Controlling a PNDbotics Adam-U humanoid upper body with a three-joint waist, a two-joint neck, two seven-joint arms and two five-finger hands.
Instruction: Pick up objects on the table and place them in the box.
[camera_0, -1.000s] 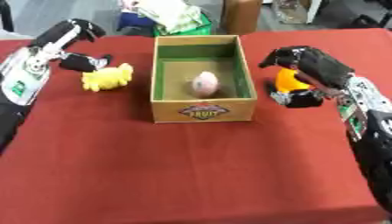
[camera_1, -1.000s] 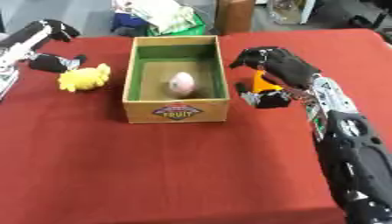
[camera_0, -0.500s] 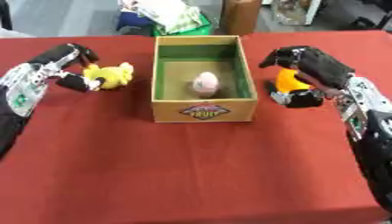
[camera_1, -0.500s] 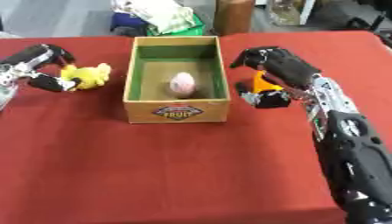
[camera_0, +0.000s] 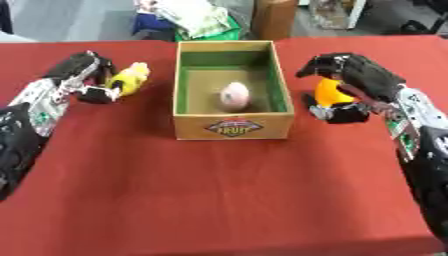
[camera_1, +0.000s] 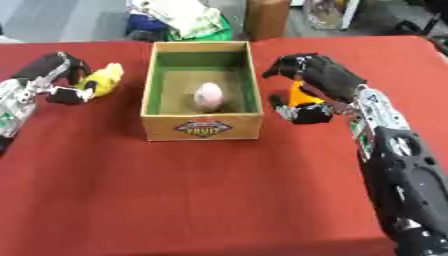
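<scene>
A cardboard box (camera_0: 232, 125) with a green lining stands mid-table, a pale pink egg-shaped object (camera_0: 234, 95) lying inside it. Left of the box, my left hand (camera_0: 84, 77) is curled round a yellow object (camera_0: 129, 79), which is tilted up off the cloth. To the right of the box, my right hand (camera_0: 354, 82) has its fingers curved in front of an orange object (camera_0: 328, 93) and its thumb below, the fingers and thumb open and not holding it.
A red cloth (camera_0: 219, 190) covers the table. Beyond the far edge lie a green and white bundle (camera_0: 194, 19) and a brown cardboard carton (camera_0: 274, 17).
My left hand has closed on the yellow object. The right hand stays open in front of the orange object.
</scene>
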